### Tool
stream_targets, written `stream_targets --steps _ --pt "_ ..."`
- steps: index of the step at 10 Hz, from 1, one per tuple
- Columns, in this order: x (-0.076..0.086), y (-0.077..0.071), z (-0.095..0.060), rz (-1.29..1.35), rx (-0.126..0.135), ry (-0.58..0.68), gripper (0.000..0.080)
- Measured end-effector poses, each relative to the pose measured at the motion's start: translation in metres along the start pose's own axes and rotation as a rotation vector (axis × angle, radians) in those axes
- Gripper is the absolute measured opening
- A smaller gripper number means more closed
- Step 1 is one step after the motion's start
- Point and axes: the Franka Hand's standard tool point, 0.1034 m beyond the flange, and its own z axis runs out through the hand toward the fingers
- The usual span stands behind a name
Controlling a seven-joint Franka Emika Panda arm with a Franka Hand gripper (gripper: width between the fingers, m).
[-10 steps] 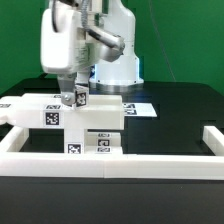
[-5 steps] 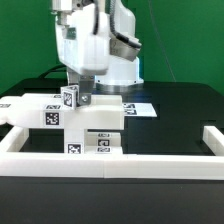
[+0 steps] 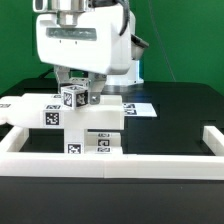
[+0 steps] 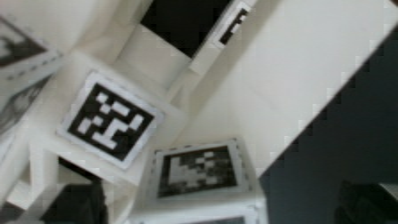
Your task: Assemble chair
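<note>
The gripper hangs low over the left side of the work area, its jaws spread as wide as they go and holding nothing — the fingertips sit on either side of a small tagged block, with no contact that can be made out. In the wrist view the dark fingers frame the same block, its tags at the bottom middle of the picture. That block stands on top of the chair, a cluster of matte white parts with black-and-white tags, gathered toward the exterior view's left and near side of the black table. A white border rail runs along the near edge, touching the parts. Further back, beside the robot's base, lies the marker board.
</note>
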Motion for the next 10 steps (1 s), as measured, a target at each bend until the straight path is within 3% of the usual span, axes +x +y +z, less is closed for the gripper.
stream_targets --steps 1,3,4,5,10 --pt "0.0005 0.0006 0.0001 -0.050 0.000 0.000 0.0648" --pt "0.0018 0.0021 0.0002 -0.107 0.000 0.000 0.0383" --pt "0.0019 0.0023 0.0002 -0.106 0.000 0.000 0.0383" --pt "0.0019 0.0023 0.0003 -0.106 0.000 0.000 0.0284" --pt "0.0017 0.0022 0.0003 -0.014 0.001 -0.001 0.0285"
